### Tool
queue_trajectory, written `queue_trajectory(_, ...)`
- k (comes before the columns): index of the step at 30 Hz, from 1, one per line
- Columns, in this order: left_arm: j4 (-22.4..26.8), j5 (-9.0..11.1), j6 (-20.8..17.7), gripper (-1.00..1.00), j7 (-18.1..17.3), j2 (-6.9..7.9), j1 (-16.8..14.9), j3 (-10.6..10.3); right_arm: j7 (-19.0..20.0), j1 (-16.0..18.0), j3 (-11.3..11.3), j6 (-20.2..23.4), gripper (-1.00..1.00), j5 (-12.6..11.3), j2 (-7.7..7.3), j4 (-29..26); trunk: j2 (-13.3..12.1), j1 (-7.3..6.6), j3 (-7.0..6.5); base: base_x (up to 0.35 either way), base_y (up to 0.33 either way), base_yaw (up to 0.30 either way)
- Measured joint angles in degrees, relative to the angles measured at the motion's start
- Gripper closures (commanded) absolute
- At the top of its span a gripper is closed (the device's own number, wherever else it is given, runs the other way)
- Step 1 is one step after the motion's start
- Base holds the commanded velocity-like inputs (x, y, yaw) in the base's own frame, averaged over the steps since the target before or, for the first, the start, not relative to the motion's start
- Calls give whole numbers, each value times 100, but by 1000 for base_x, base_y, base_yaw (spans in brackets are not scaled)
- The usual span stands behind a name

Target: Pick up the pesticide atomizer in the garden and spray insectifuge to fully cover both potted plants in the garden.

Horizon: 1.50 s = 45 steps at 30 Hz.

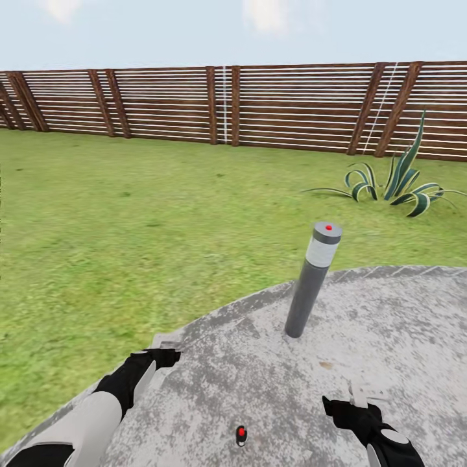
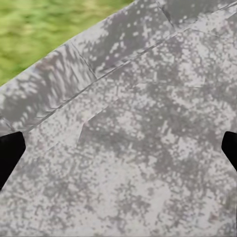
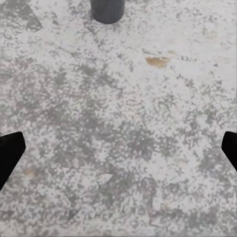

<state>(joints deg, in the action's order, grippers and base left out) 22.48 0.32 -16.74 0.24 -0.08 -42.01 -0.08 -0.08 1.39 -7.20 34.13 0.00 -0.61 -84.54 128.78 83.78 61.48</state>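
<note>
Head view: We stand on the round grey patio (image 1: pixel 389 324) in the garden. Green lawn (image 1: pixel 130 214) runs to the brown fence (image 1: pixel 162 104). A tall grey lamp post (image 1: pixel 312 279) with a red dot stands close ahead. A striped agave (image 1: pixel 395 185) grows by the fence. The small red-topped thing (image 1: pixel 241 435) near our feet is too tiny to name.

Left wrist view: The left gripper (image 2: pixel 118 150) is spread wide with nothing in it, over stone near the grass.

Right wrist view: The right gripper (image 3: pixel 118 153) is spread wide too, holding nothing.

Spray bottle and pots: We cannot see them here.

How to do it well: We think we should turn slowly and look around first, keeping both arms tucked away from the lamp post.
</note>
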Motion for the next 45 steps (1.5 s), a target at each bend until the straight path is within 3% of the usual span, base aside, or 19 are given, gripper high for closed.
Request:
queue_trajectory(21,0,0,0,-100,0,0,0,0,0,0,0,-1,-100,0,0,0,0,0,0,0,318,-10)
queue_trajectory(45,-2,0,1,-100,0,-1,-1,0,0,-1,0,-1,-100,0,5,-1,0,0,-35,0,316,-175)
